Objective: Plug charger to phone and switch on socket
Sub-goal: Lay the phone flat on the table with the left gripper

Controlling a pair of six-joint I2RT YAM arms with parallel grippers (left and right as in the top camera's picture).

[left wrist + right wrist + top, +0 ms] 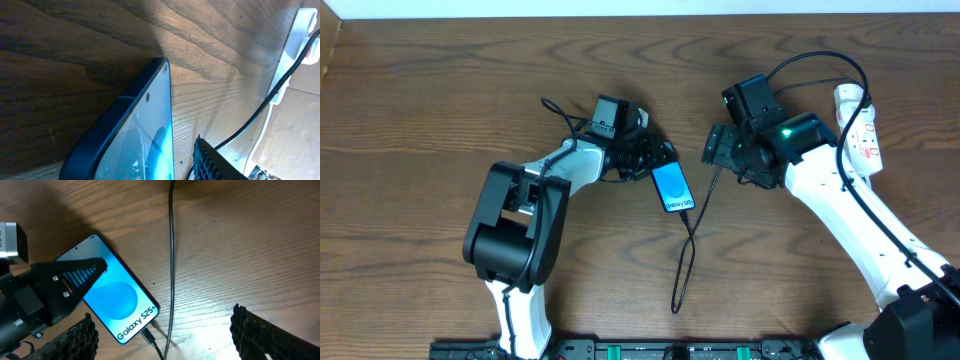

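while one slim rectangular smartphone with a blue screen (670, 186) lay flat on the brown wooden table (420, 120), one long thin black charger cable (682, 270) met its lower edge. one narrow white power strip (860, 125) lay well apart. of two grippers, the right gripper (710, 150) stood released and empty; the left gripper (645, 160) had one finger (75, 275) over the screen, jaws part open.

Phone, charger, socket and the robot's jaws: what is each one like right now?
Phone: lying flat, screen lit blue.
Charger: plug tip at the phone's bottom edge, seemingly plugged in.
Socket: lying flat; switch too small to read.
Left gripper: over the phone's top end; jaws part open.
Right gripper: jaws wide open, empty.
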